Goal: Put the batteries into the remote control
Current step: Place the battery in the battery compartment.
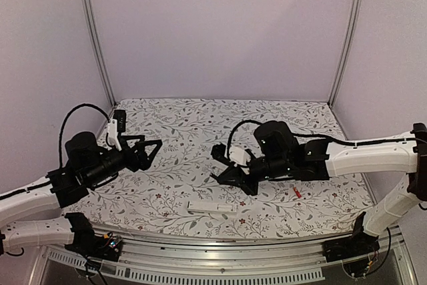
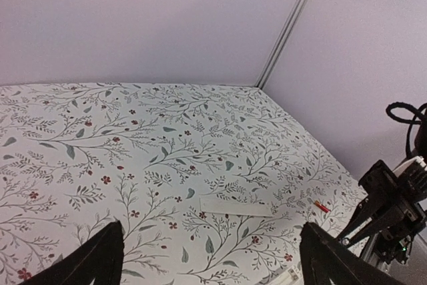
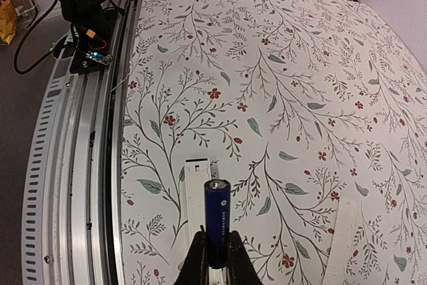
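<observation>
Hovering over slim white plastic remote control (image 3: 197, 168) by table (image 1: 187, 125) edge, right pincer (image 3: 217, 241) clamps dark blue cylindrical battery (image 3: 217, 205), not yet seated. Small red battery (image 1: 295, 192) lies loose; left pincer (image 1: 152, 150) apart, empty. Both batts left to load.

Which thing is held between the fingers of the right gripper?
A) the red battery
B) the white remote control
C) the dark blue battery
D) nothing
C: the right wrist view shows the right gripper shut on the dark blue battery, while the red battery lies apart on the table.
</observation>
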